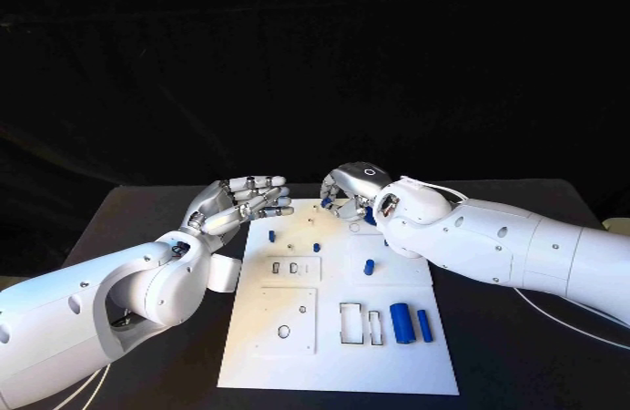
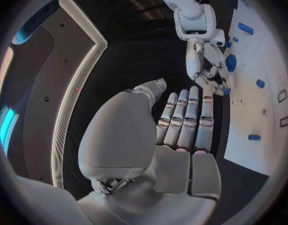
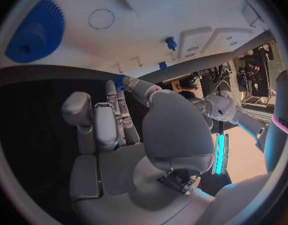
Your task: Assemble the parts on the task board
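task board (image 1: 263, 355) on black table | right hand (image 1: 350, 191) at far edge pinching small blue part (image 3: 119, 82) | left hand (image 1: 243, 203) at far-left corner, fingers apart, holding nothing | blue gear (image 3: 36, 32) near right hand

One white rectangular task board (image 1: 335, 355), two large blue cylinders (image 1: 401, 323) lying side by side near its right edge, four small blue pegs (image 1: 369, 266) farther up the plate, one blue toothed gear (image 3: 35, 37), two silver many-fingered hands (image 1: 243, 205).
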Robot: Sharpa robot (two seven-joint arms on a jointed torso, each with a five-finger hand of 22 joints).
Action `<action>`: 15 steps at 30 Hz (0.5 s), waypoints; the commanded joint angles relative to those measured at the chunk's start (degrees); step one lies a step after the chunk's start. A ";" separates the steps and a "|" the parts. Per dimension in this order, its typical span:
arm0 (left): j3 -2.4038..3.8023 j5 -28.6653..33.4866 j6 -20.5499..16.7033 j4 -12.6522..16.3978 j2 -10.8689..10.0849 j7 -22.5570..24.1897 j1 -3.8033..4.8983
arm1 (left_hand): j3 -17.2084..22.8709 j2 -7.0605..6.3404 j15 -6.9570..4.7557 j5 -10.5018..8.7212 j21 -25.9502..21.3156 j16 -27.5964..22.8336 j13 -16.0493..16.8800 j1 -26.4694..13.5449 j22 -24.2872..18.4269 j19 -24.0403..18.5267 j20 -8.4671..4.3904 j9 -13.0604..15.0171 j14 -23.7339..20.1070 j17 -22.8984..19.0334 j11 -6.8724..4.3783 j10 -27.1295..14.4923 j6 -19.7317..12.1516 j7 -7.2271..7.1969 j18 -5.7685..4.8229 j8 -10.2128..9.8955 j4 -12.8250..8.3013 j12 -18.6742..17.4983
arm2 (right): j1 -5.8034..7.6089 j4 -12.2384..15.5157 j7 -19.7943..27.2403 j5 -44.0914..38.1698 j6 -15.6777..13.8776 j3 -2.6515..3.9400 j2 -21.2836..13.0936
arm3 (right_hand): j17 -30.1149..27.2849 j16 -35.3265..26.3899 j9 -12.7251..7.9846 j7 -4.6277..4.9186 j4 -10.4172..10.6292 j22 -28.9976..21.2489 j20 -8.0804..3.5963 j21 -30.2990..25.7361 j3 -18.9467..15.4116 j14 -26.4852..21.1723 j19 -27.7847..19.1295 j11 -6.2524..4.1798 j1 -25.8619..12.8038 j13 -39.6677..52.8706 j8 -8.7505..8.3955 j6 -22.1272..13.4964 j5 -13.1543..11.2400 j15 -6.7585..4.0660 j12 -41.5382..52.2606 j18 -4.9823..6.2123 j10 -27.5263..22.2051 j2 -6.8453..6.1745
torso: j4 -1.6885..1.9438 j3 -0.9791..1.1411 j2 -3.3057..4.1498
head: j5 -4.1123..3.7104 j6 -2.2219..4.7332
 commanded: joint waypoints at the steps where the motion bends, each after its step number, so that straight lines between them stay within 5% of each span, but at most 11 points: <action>1: 0.07 0.20 1.07 0.23 0.06 0.34 0.10 | 0.35 0.12 -0.15 -0.32 0.25 0.05 -0.07 -0.66 -0.07 0.19 0.01 0.06 0.39 0.06 0.10 0.38 0.48 1.83 0.78 0.13 -0.12 -0.23 | -0.37 -1.04 1.22 0.68 -0.71 0.00 0.79 | 0.05 0.41 0.11 -0.17 0.33 0.22 -0.15 0.22 0.19 1.12 0.49 0.03 -0.41 -0.02 0.34 0.30 0.06 -0.42 -0.06 -1.17 0.41 0.09 | 0.07 0.06 0.18 | 0.07 -0.06; 15: 0.10 0.20 1.02 0.40 0.17 0.49 0.27 | 0.53 0.15 -0.15 -0.32 0.25 0.03 -0.07 -0.68 -0.09 0.21 0.00 0.05 0.40 0.10 0.09 0.42 0.50 1.82 0.78 0.11 -0.19 -0.29 | -0.83 -3.41 0.87 0.18 -1.55 0.01 2.96 | 0.09 0.49 0.20 -0.13 0.40 0.47 -0.14 0.39 0.16 1.13 0.59 0.06 -0.55 -0.05 0.33 0.15 -0.13 -0.40 -0.15 -1.21 0.31 0.01 | 0.40 0.12 0.57 | -0.10 0.03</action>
